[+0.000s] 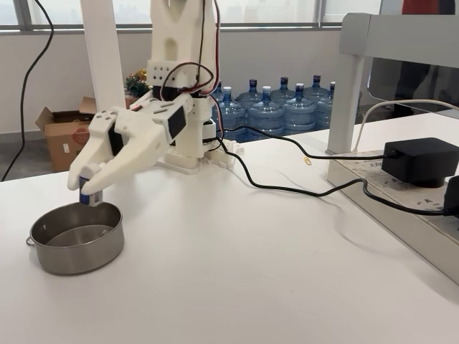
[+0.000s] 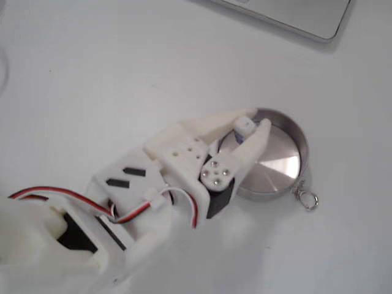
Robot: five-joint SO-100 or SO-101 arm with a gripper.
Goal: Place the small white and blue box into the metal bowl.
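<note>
White table [image 1: 237, 272] | metal bowl [image 1: 77, 239] | water jugs [image 1: 267, 109] behind

White gripper [image 1: 87, 188], white-and-blue box [image 1: 90, 198], seemingly dull silver bowl [image 1: 77, 254].

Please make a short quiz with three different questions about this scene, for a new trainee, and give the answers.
1. True or false: the small white and blue box already lies on the bottom of the metal bowl.
2. What does the claw hold?
3. Multiple choice: in a fixed view, what stands behind the arm? A) blue water bottles B) a bicycle C) a ladder

Key
1. False: the box is held between the claw fingers, above the bowl's rim.
2. The small white and blue box.
3. A
</note>
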